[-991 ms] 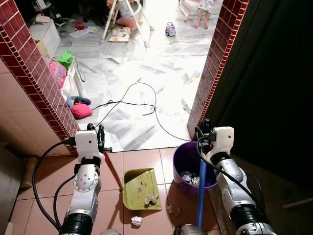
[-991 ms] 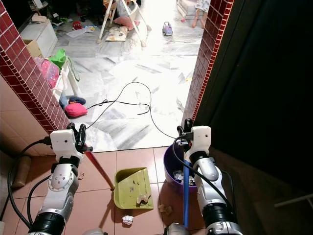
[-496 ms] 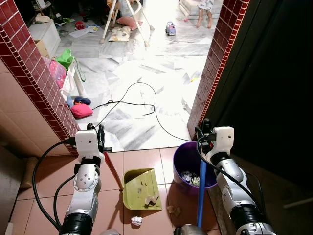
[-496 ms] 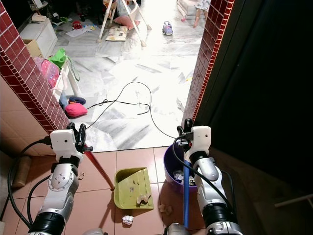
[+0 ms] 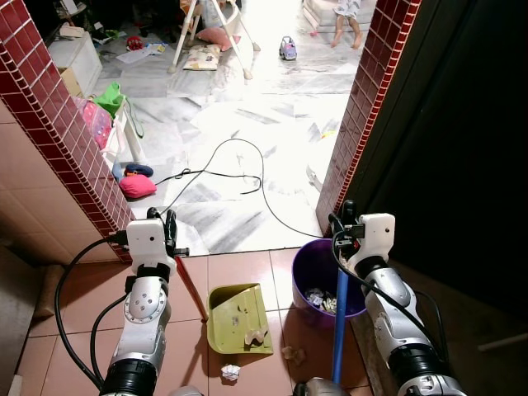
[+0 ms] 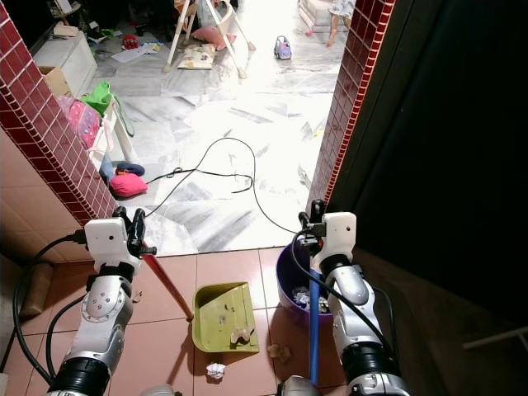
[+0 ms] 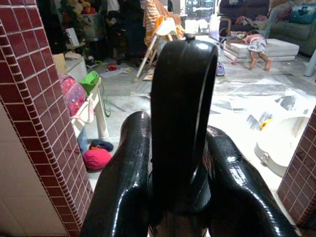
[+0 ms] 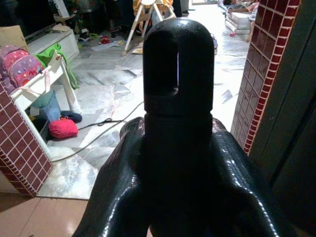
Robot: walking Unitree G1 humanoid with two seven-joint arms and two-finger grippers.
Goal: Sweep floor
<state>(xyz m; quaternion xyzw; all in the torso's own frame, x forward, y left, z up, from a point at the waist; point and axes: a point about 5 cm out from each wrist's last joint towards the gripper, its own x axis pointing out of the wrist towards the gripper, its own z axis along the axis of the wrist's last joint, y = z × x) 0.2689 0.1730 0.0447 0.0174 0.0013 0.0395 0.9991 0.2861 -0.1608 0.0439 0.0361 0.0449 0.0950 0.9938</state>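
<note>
The dustpan (image 5: 239, 318) lies flat on the terracotta tile floor (image 5: 239, 272) between the two arms, its green scoop widening toward the robot. Its red handle (image 5: 189, 283) slants up and away from the scoop's left corner to the left gripper (image 5: 171, 224), whose jaws are closed around the handle's black looped end (image 7: 183, 118). The broom stick (image 5: 339, 322) is blue and stands nearly upright, its long axis running from the right gripper (image 5: 348, 214) down to the floor just in front of the purple bin (image 5: 307, 268). The right jaws are clamped on the stick's black slotted cap (image 8: 177, 64).

A scrap lies inside the scoop, a white paper ball (image 5: 230, 372) sits on the tiles just off its near edge, and a brownish scrap (image 5: 293, 355) lies between dustpan and stick. The bin holds litter and stands against the right brick pillar (image 5: 363, 107). Beyond the tile edge a marble floor (image 5: 247, 124) opens between the two brick pillars, crossed by a black cable (image 5: 247, 177).
</note>
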